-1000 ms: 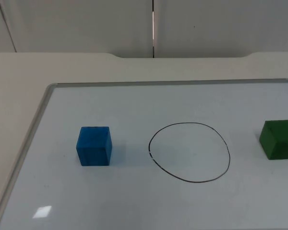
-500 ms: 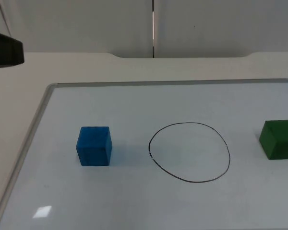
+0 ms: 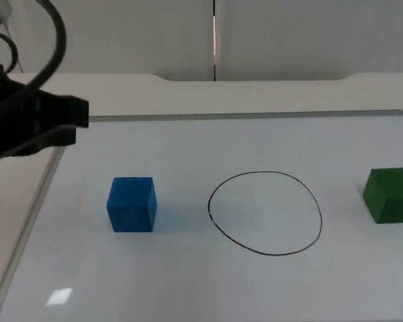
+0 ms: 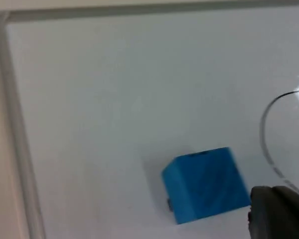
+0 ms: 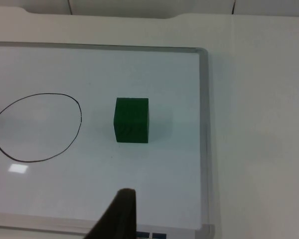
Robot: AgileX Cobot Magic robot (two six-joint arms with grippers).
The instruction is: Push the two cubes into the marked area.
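Note:
A blue cube (image 3: 131, 204) sits on the whiteboard (image 3: 188, 147), left of a hand-drawn black circle (image 3: 264, 212). A green cube (image 3: 390, 194) sits right of the circle, near the board's right edge. Both cubes are outside the circle. My left gripper (image 3: 79, 121) hovers shut over the board's far left corner, behind and to the left of the blue cube and clear of it. The left wrist view has the blue cube (image 4: 204, 184) beside a black fingertip (image 4: 279, 214). My right arm waits with its gripper open; its fingertip (image 5: 120, 214) stands short of the green cube (image 5: 132, 120).
The whiteboard's metal frame (image 3: 50, 174) runs along the left side, and its right rail (image 5: 204, 139) lies close to the green cube. Beige table top (image 3: 188, 94) surrounds the board, ending at the grey partition wall (image 3: 289, 33).
My left arm has come into the top view from the upper left and reached over the board's corner, and its gripper has shut. Neither cube has moved.

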